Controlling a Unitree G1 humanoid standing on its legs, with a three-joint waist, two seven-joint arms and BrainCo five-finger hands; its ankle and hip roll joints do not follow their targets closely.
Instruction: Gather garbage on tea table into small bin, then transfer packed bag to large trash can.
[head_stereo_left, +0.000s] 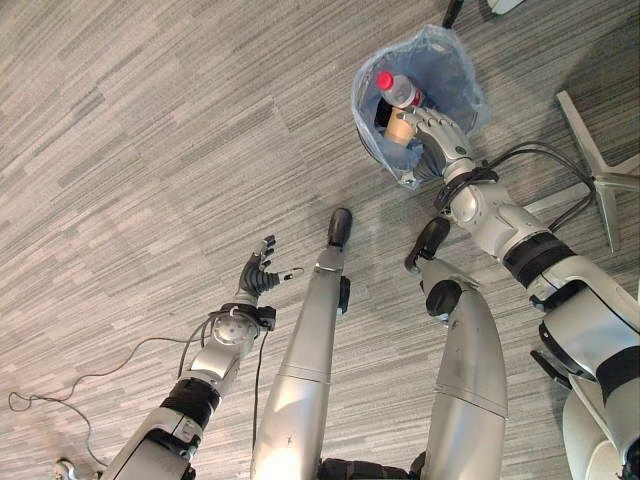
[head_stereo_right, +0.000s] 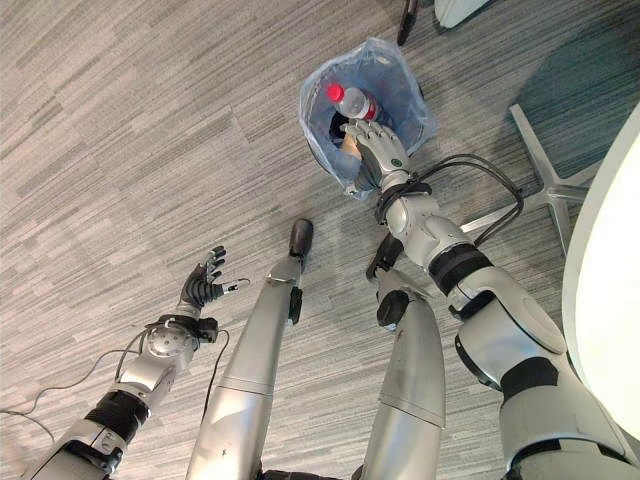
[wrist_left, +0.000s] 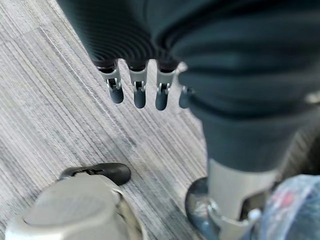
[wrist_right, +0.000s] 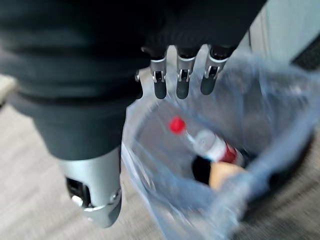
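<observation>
the bin (head_stereo_left: 372, 128) had a blue bag (head_stereo_left: 463, 68) and a red-capped bottle (head_stereo_left: 399, 90). right hand (head_stereo_left: 436, 131) fingers were relaxed over it, left hand (head_stereo_left: 262, 275) spread.

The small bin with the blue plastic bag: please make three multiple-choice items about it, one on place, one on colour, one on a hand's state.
1. Where does the small bin lined with a blue plastic bag stand?
A. on the grey carpet floor
B. on a table
C. on a chair

2. What colour is the cap of the clear plastic bottle inside it?
A. green
B. red
C. white

3. How is the right hand?
A. holding the bottle
B. curled into a fist
C. open above the bin

Answers: 1 A, carpet surrounds it; 2 B, the cap shows red; 3 C, its fingers are straight, holding nothing.
</observation>
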